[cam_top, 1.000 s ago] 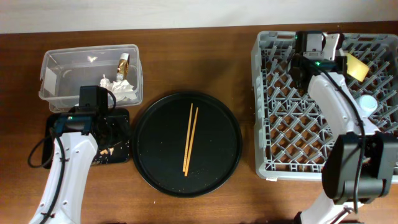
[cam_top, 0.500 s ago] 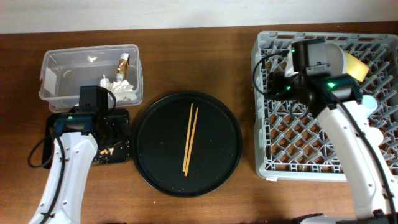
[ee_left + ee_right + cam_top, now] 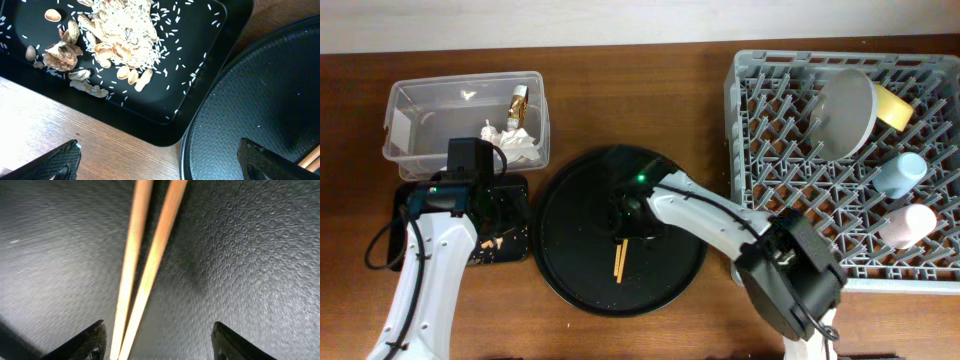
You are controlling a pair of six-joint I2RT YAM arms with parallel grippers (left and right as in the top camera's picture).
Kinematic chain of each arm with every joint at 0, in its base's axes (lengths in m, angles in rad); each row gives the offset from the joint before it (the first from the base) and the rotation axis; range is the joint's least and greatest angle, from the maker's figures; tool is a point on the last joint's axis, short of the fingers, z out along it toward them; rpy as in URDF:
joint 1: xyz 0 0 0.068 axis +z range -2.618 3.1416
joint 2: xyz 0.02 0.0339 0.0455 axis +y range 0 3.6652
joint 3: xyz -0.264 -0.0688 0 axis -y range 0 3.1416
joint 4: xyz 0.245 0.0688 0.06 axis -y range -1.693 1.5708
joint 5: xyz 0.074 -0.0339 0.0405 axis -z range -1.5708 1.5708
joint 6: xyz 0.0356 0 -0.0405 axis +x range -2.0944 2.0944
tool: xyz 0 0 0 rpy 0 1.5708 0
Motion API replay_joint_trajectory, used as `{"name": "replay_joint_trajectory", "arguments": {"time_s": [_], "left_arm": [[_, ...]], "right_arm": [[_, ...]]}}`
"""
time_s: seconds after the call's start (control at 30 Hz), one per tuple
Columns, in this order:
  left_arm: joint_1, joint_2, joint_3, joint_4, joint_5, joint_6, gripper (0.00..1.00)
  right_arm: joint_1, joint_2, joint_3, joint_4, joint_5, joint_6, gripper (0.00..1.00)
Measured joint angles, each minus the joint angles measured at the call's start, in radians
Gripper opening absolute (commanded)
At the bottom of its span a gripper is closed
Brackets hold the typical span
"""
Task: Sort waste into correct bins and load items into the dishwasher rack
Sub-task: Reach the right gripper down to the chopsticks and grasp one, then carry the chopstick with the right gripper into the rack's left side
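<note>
Between the desk's side edges, the thin, stiff, light chopsticks (image 3: 131, 270) are straddled by the right gripper (image 3: 160, 340), fingers spread; roll-prone, both are best pinched together mid-length.

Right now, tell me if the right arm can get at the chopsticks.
Probably yes. The right tool hangs open just above the chopsticks, which lie bare on the round tray, with nothing between them.

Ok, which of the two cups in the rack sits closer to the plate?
The blue cup: it lies just beside the plate, with the pink cup on its far side, further from the plate.
</note>
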Motion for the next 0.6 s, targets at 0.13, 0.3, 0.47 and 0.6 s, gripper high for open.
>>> {"name": "replay_joint_trajectory", "arguments": {"time_s": [0.13, 0.3, 0.47, 0.6], "left_arm": [[0.000, 0.000, 0.000, 0.000, 0.000, 0.000, 0.99], [0.000, 0.000, 0.000, 0.000, 0.000, 0.000, 0.99], [0.000, 0.000, 0.000, 0.000, 0.000, 0.000, 0.99], [0.000, 0.000, 0.000, -0.003, 0.000, 0.000, 0.99]], "right_arm": [[0.003, 0.016, -0.001, 0.003, 0.090, 0.062, 0.58], [0.003, 0.016, -0.001, 0.026, 0.122, 0.092, 0.58], [0.003, 0.016, -0.001, 0.047, 0.134, 0.123, 0.59], [0.003, 0.032, -0.016, 0.082, 0.143, 0.127, 0.59]]}}
